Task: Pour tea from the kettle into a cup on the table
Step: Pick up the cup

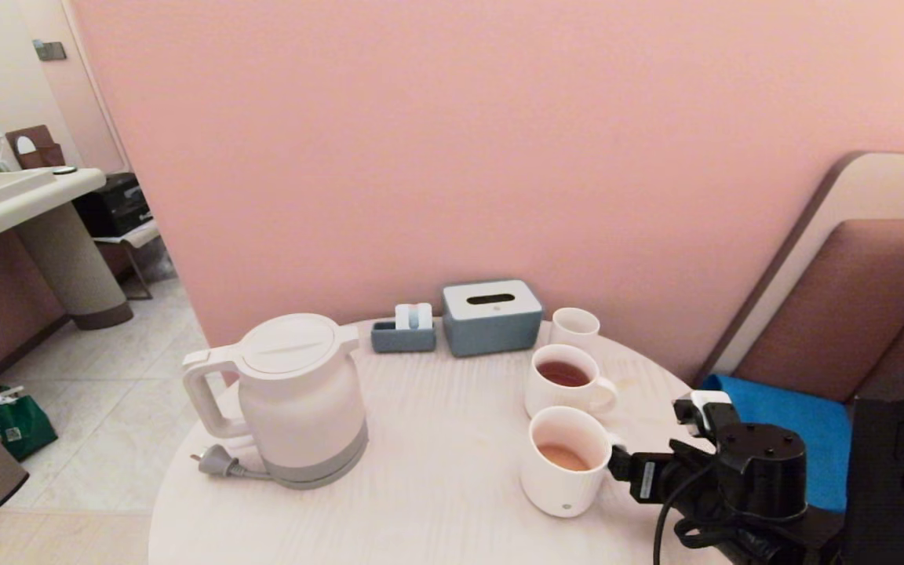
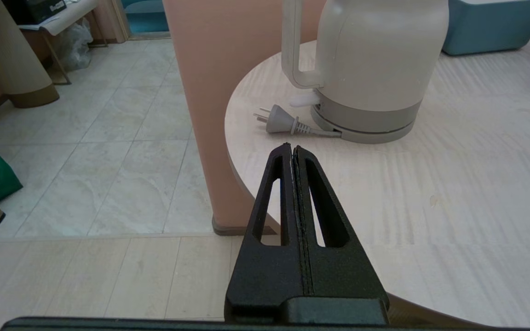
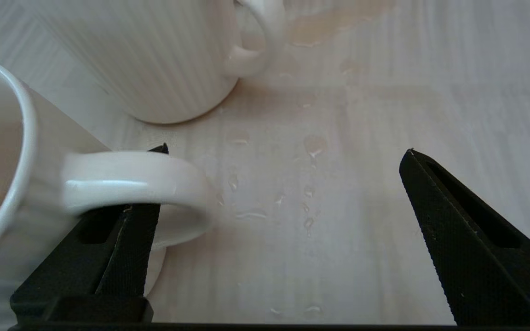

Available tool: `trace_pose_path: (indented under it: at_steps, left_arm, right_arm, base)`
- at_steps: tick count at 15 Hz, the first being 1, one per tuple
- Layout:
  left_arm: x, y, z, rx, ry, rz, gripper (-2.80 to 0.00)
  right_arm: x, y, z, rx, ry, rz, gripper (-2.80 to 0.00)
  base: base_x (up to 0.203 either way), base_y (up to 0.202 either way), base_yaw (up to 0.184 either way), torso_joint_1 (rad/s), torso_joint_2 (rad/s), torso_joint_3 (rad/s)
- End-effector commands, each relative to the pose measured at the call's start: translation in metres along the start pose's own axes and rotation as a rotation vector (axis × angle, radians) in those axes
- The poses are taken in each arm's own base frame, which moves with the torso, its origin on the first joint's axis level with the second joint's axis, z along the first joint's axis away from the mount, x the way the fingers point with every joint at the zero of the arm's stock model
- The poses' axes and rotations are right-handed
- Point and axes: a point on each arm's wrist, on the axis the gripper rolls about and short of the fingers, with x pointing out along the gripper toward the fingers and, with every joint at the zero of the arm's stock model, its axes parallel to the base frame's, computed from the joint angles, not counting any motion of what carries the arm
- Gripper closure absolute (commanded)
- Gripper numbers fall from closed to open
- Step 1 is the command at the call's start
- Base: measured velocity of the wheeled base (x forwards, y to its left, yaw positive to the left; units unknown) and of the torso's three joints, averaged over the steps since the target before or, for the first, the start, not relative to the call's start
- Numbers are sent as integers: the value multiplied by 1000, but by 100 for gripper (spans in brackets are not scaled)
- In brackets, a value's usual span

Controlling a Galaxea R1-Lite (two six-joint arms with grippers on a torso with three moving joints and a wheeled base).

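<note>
The cup (image 1: 564, 463), a ribbed white mug holding a shallow pool of pale orange-brown tea (image 1: 563, 457), stands near the front right edge of the round pale-wood worktop (image 1: 436, 486), its handle turned toward the robot's right side. The right gripper (image 3: 288, 151) sits low beside that handle with its jaws wide apart; in the right wrist view one finger lies under and behind the handle loop while the other stands well clear over bare wood, nothing clamped between them. Droplets (image 3: 308, 184) and a faint orange smear dot the worktop between the fingers. Just behind the cup is a second ribbed mug (image 1: 566, 380) with darker red-brown tea, and behind that a smaller plain white cup (image 1: 575, 326). The kettle (image 1: 295, 396), white with a grey bottom band, stands upright on the left part of the worktop, lid shut, handle pointing left, its grey plug (image 1: 216, 461) lying beside the base. The left gripper (image 2: 292, 149) hovers off the near left edge of the worktop, jaws pressed together, pointing toward the plug. A grey-blue tissue box (image 1: 491, 316) and a small tray (image 1: 403, 335) line the pink wall.
</note>
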Motion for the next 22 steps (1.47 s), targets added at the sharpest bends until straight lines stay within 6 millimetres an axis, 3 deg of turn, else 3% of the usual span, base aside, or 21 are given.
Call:
trace_pose_path:
  at_steps: [1, 22]
  left_arm:
    - [0, 0, 0, 0, 1, -1, 0]
    - [0, 0, 0, 0, 1, 0, 0]
  right_arm:
    - [1, 2, 5, 11, -45, 11, -280]
    - [7, 3, 11, 19, -74, 11, -280]
  base:
    - [0, 0, 0, 0, 0, 0]
    - [0, 0, 0, 0, 0, 0]
